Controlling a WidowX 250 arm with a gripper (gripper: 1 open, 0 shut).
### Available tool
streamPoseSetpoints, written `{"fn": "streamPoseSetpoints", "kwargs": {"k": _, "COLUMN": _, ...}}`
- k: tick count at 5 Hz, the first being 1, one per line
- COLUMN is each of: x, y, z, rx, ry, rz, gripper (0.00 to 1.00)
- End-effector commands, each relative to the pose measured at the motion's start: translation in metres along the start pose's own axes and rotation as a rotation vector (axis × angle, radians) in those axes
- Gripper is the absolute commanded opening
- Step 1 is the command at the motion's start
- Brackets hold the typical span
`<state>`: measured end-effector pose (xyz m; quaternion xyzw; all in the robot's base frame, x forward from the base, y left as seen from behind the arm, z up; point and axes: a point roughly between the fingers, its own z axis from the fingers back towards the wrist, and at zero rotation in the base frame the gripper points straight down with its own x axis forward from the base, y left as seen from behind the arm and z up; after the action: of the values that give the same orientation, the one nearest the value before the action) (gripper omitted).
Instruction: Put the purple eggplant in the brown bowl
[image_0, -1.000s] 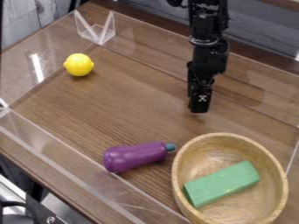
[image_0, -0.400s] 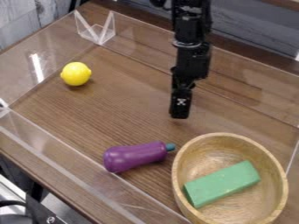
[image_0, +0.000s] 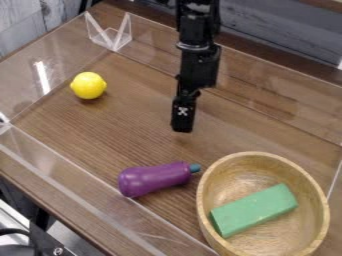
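The black, jointed metal robot arm with its slim dark hand (image_0: 183, 117) has swung toward nine o'clock across the brown wooden surface (image_0: 100, 125). In the earliest picture the hand's lower end hung at about three o'clock from the middle of the view; a little later it was closer to the middle, and now it is almost at the middle, just to the three o'clock side. The upper part of the arm (image_0: 198, 25) has shifted the same way, from about one o'clock toward twelve. The move has brought the hand nearer to the glossy purple toy eggplant (image_0: 155, 179), whose place is at six o'clock from it. More of the wood on the three o'clock side of the arm is now uncovered, while the arm now covers wood farther toward nine.
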<state>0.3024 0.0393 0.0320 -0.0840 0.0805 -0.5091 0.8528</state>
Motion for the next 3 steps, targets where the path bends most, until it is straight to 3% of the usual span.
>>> {"fn": "streamPoseSetpoints", "kwargs": {"k": 1, "x": -0.013, "y": 0.002, "z": 0.032, "rx": 0.077, "ry": -0.016, "rz": -0.004, "gripper": 1.0}}
{"fn": "streamPoseSetpoints", "kwargs": {"k": 3, "x": -0.036, "y": -0.001, "z": 0.047, "rx": 0.087, "ry": 0.021, "rz": -0.077, "gripper": 1.0}}
